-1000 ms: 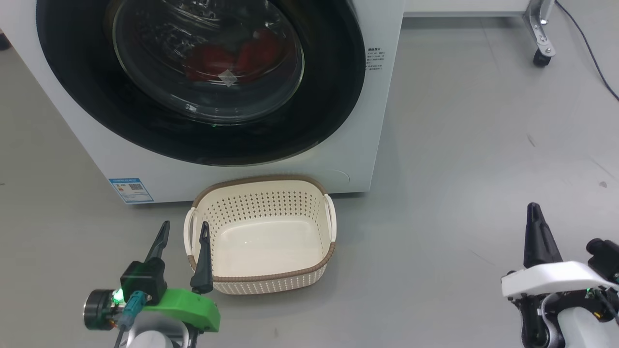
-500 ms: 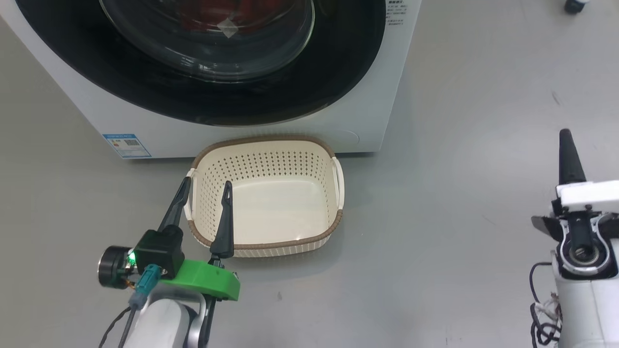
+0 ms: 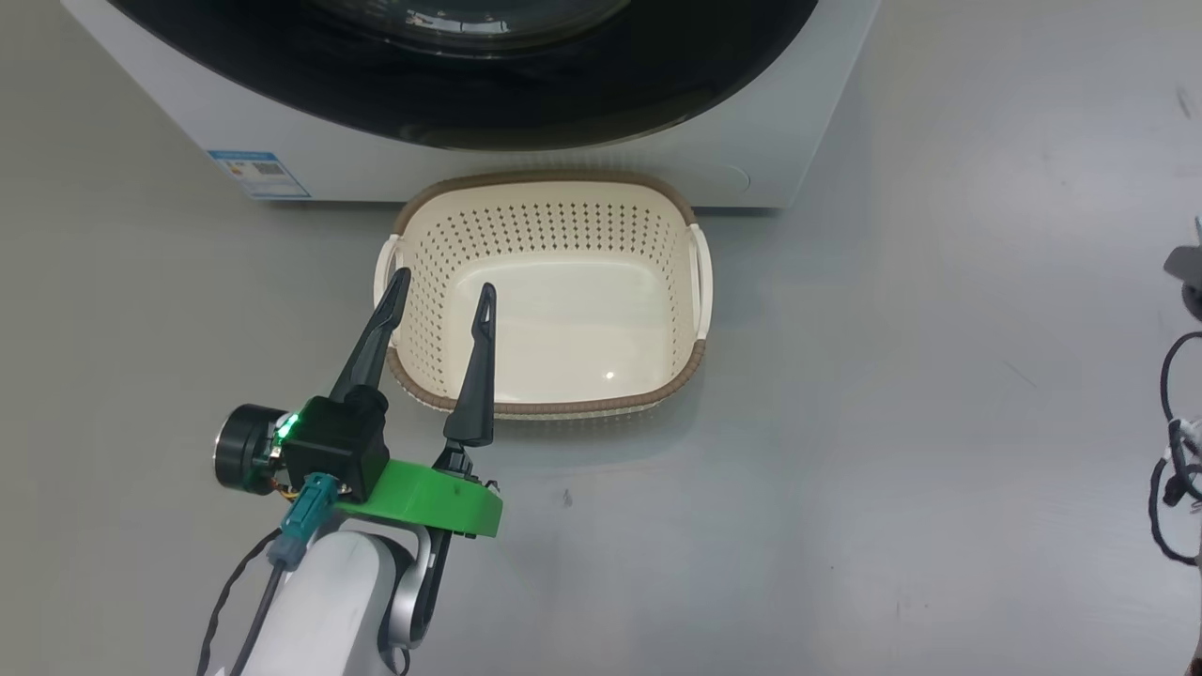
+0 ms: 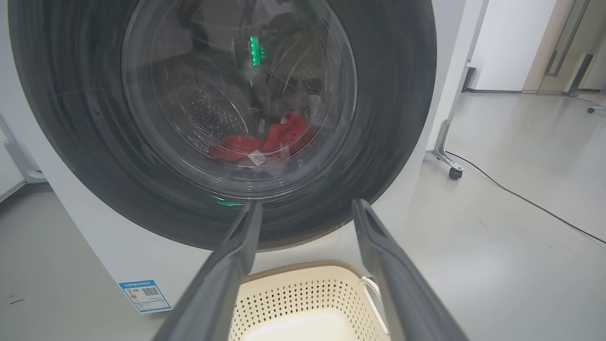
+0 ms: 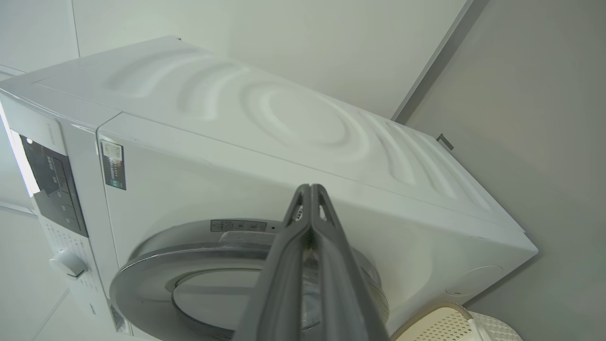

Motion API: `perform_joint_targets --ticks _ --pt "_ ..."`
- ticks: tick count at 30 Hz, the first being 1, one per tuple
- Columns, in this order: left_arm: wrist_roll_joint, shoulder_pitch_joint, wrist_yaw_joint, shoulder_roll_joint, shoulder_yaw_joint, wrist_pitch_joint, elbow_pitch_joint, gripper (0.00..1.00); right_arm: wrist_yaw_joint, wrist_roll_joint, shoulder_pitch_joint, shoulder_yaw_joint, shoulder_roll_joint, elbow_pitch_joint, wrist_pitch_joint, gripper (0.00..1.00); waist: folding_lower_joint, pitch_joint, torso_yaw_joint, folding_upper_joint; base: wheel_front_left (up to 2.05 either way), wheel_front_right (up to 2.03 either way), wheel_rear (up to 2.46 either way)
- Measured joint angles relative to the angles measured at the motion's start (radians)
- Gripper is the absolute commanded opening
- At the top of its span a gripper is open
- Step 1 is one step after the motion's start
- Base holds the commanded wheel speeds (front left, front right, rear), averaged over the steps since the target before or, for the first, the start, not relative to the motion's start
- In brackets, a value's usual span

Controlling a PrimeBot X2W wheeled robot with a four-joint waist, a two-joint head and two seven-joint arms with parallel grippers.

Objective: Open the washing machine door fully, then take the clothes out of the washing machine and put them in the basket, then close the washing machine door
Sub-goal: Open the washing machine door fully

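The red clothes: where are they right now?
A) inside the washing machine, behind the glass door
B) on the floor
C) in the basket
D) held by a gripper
A: the clothes show through the glass of the door, and the basket has a bare bottom.

washing machine door cut off at the top edge; clothes blurred behind it.

No print is legible on the washing machine, its blue sticker or its dark label.
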Motion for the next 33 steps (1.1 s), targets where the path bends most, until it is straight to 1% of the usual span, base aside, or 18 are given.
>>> perform_joint_targets --ticks 2,3,6,8,15,17,21,23,26,30,32,33 --pt "-0.003 -0.010 0.003 0.000 -0.012 0.000 -0.006 1.00 -0.002 0.007 -0.032 0.002 -0.017 0.004 0.027 0.00 0.0000 0.019 0.011 0.0000 0.00 0.00 0.00" --pt "-0.005 -0.013 0.003 0.000 -0.016 0.000 -0.009 1.00 -0.010 0.014 -0.048 0.003 -0.023 0.006 0.041 0.00 0.0000 0.028 0.016 0.0000 0.00 0.00 0.00" --pt "-0.007 -0.022 0.007 0.000 -0.028 0.000 -0.018 1.00 -0.012 0.021 -0.091 0.012 -0.043 0.013 0.080 0.00 0.0000 0.054 0.035 0.0000 0.00 0.00 0.00" --pt "-0.011 -0.030 0.007 0.000 -0.036 0.000 -0.025 1.00 -0.025 0.028 -0.122 0.019 -0.057 0.016 0.104 0.00 0.0000 0.070 0.049 0.0000 0.00 0.00 0.00" --pt "-0.019 -0.048 0.007 -0.002 -0.054 0.000 -0.034 1.00 -0.038 0.045 -0.221 0.052 -0.095 0.034 0.185 0.00 0.0000 0.113 0.100 0.0000 0.00 0.00 0.00" --pt "-0.025 -0.048 0.007 -0.002 -0.053 0.000 -0.035 1.00 -0.051 0.045 -0.246 0.065 -0.106 0.045 0.207 0.00 0.0000 0.122 0.115 0.0000 0.00 0.00 0.00" --pt "-0.032 -0.049 0.007 -0.002 -0.054 0.000 -0.039 1.00 -0.063 0.044 -0.294 0.102 -0.125 0.060 0.259 0.00 0.0000 0.137 0.143 0.0000 0.00 0.00 0.00" --pt "-0.038 -0.049 0.007 -0.002 -0.054 0.000 -0.042 1.00 -0.077 0.044 -0.321 0.118 -0.132 0.064 0.280 0.00 0.0000 0.145 0.155 0.0000 0.00 0.00 0.00" --pt "-0.044 -0.049 0.007 -0.003 -0.060 0.000 -0.049 1.00 -0.095 0.042 -0.365 0.131 -0.147 0.069 0.308 0.00 0.0001 0.157 0.172 0.0000 0.00 0.00 0.00" --pt "-0.048 -0.052 0.007 -0.004 -0.072 0.000 -0.059 1.00 -0.114 0.042 -0.414 0.144 -0.160 0.078 0.336 0.00 0.0001 0.174 0.193 0.0000 0.00 0.00 0.00" --pt "-0.051 -0.054 0.007 -0.005 -0.073 0.000 -0.063 1.00 -0.118 0.042 -0.435 0.149 -0.163 0.085 0.350 0.00 0.0001 0.183 0.204 0.0000 0.00 0.00 0.00" --pt "-0.052 -0.055 0.007 -0.005 -0.074 0.000 -0.064 1.00 -0.126 0.043 -0.446 0.151 -0.163 0.087 0.358 0.00 0.0001 0.187 0.209 0.0000 0.00 0.00 0.00"
